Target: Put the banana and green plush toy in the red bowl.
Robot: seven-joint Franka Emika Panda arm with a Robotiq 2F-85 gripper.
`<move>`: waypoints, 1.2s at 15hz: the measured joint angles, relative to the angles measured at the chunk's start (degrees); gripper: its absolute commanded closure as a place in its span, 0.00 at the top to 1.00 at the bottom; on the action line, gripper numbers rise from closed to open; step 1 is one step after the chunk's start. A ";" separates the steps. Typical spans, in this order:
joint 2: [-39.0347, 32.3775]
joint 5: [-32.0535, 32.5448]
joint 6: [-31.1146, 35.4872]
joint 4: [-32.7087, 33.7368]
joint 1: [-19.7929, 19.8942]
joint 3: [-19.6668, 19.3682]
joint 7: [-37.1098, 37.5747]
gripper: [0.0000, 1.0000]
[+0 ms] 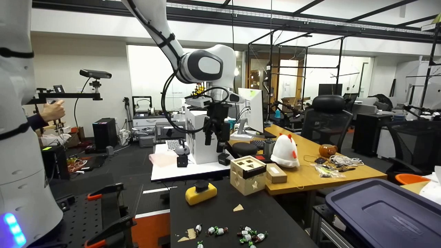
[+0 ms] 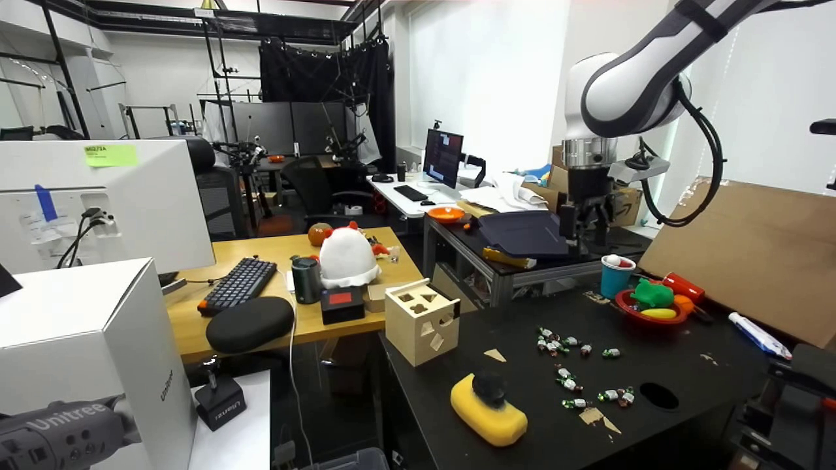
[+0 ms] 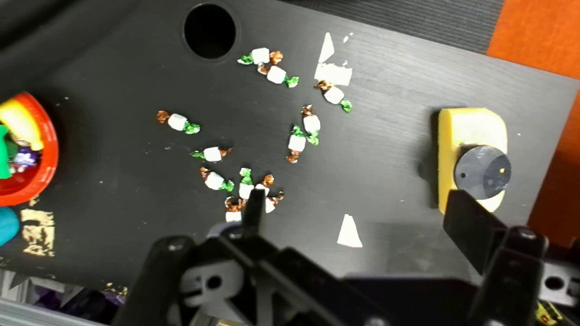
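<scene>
Both banana (image 2: 659, 314) and toy (image 2: 653, 294) lie in the bowl (image 2: 653, 324) in an exterior view; the toy sits high: a knock could topple it. In the wrist view the gripper (image 3: 357, 203) is spread, empty. In an exterior view it hangs aloft; careless lowering might scatter sweets (image 1: 221, 231).

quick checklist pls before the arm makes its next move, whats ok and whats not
1. Banana in the red bowl: ok, inside it.
2. Green toy in the red bowl: ok, in there with the banana.
3. Green toy seated firmly: cannot tell, its underside is hidden.
4. Gripper open and empty: ok, jaws apart, nothing held.
5. Gripper off the table: ok, it hangs above.
6. No loose things on the table: not ok, wrapped candies lie scattered there.
</scene>
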State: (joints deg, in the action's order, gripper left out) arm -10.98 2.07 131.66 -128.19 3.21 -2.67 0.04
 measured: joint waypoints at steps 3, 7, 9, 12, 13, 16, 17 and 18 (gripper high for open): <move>-1.77 5.69 -2.22 2.77 -0.10 -0.56 3.94 1.00; -3.93 8.32 -5.66 6.61 -0.04 -1.78 4.73 1.00; -4.54 8.46 -6.68 7.97 0.03 -2.19 4.73 1.00; -4.93 8.21 -7.01 8.55 0.08 -2.35 4.73 1.00; -5.01 8.21 -7.01 8.55 0.08 -2.35 4.72 1.00; -5.09 8.21 -7.00 8.55 0.05 -2.35 4.72 1.00; -5.09 8.21 -7.00 8.55 0.04 -2.35 4.72 1.00; -5.10 8.21 -7.00 8.55 0.04 -2.35 4.72 1.00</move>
